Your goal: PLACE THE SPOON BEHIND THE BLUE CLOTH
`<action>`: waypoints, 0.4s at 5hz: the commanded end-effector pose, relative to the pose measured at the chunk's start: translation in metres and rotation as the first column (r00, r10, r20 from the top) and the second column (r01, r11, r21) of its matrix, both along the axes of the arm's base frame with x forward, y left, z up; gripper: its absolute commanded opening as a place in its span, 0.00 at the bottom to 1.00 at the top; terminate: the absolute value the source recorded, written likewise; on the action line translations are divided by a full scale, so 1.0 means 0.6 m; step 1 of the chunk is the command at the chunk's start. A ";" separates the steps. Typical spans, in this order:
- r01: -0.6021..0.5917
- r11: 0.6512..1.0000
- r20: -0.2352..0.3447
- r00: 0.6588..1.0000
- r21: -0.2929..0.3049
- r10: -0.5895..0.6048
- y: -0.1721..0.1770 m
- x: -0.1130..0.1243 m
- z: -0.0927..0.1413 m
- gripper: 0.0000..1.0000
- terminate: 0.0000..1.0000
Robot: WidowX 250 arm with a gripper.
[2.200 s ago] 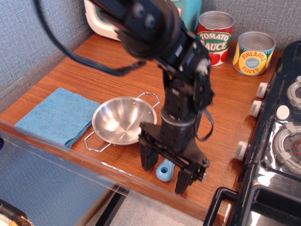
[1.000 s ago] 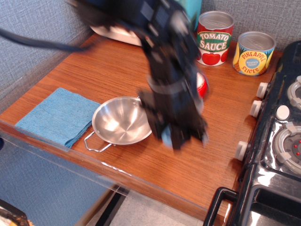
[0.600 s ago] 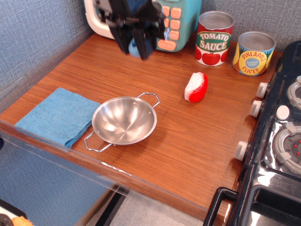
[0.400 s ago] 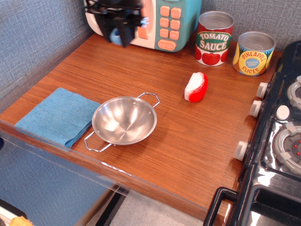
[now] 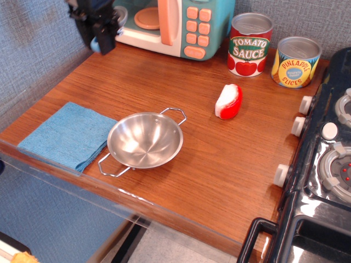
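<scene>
My gripper (image 5: 98,38) hangs above the far left corner of the wooden table, near the wall. It is shut on the spoon (image 5: 96,45), of which only a bit of light-blue handle shows between the black fingers. The blue cloth (image 5: 67,134) lies flat at the front left of the table, well in front of the gripper. The gripper is above the table, not touching it.
A two-handled steel bowl (image 5: 145,140) sits right of the cloth. A toy microwave (image 5: 175,24) stands at the back, with a tomato sauce can (image 5: 250,44) and a pineapple can (image 5: 295,61) to its right. A red-and-white object (image 5: 228,101) lies mid-table. A black stove (image 5: 323,164) fills the right side.
The gripper closed on the spoon at the front edge, lifted it, and carried it back and to the left, from right of the bowl to the far left corner.
</scene>
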State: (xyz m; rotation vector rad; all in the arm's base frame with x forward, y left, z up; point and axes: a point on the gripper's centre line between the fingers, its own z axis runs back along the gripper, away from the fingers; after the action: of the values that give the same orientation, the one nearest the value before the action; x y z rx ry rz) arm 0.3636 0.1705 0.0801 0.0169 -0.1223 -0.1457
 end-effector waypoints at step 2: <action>-0.091 0.985 -0.108 0.988 0.149 0.107 0.040 -0.016 -0.065 0.00 0.00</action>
State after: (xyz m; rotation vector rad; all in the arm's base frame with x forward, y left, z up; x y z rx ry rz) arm 0.3565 0.1907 0.0163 0.1304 0.0573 -0.0537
